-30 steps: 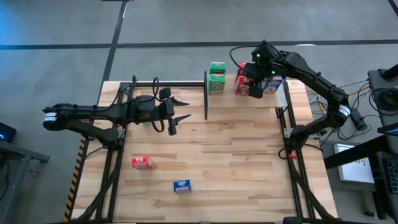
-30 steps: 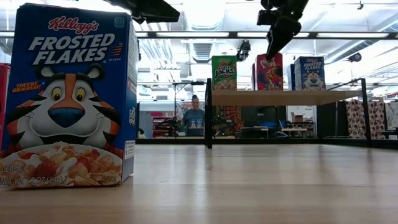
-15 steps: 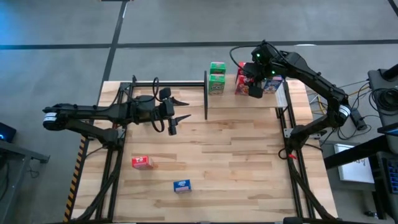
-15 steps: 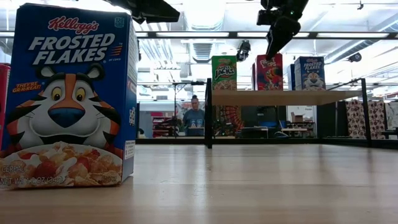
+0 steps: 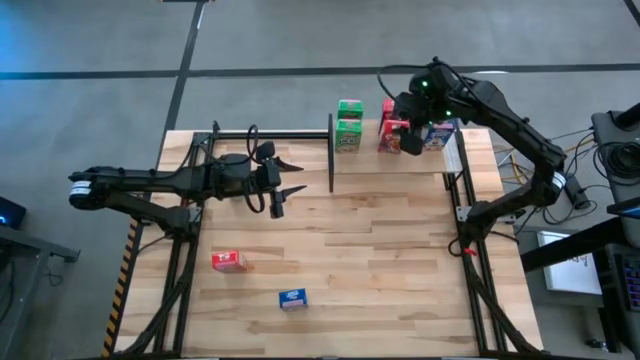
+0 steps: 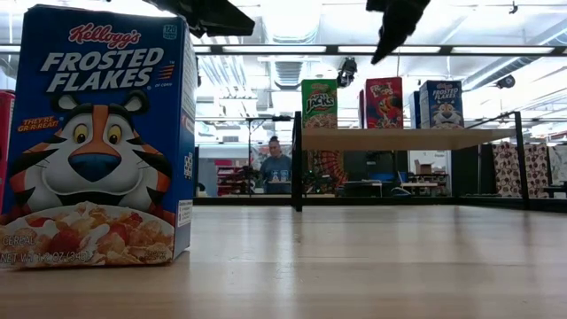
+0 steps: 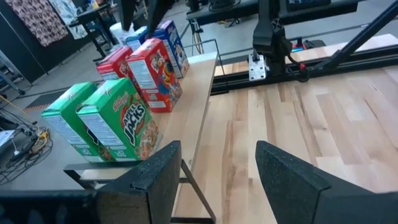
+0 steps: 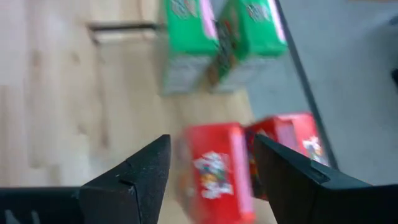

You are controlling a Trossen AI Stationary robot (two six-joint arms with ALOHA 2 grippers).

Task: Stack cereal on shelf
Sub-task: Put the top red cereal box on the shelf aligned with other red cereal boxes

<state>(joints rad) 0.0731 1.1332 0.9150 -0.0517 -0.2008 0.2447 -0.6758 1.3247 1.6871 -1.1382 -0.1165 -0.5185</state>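
Above the shelf's red boxes, I see my right gripper (image 5: 411,143) hanging empty with its fingers spread. Directly beneath it, two red cereal boxes (image 7: 146,73) stand upright on the shelf (image 7: 196,115), with two green boxes (image 7: 102,124) side by side on one flank and blue boxes (image 7: 163,38) on the other. Out on the tabletop (image 5: 380,260), well apart from the shelf, lie one red box (image 5: 228,261) and one blue box (image 5: 292,298). My left gripper (image 5: 292,175) waits over the table, fingers apart and empty.
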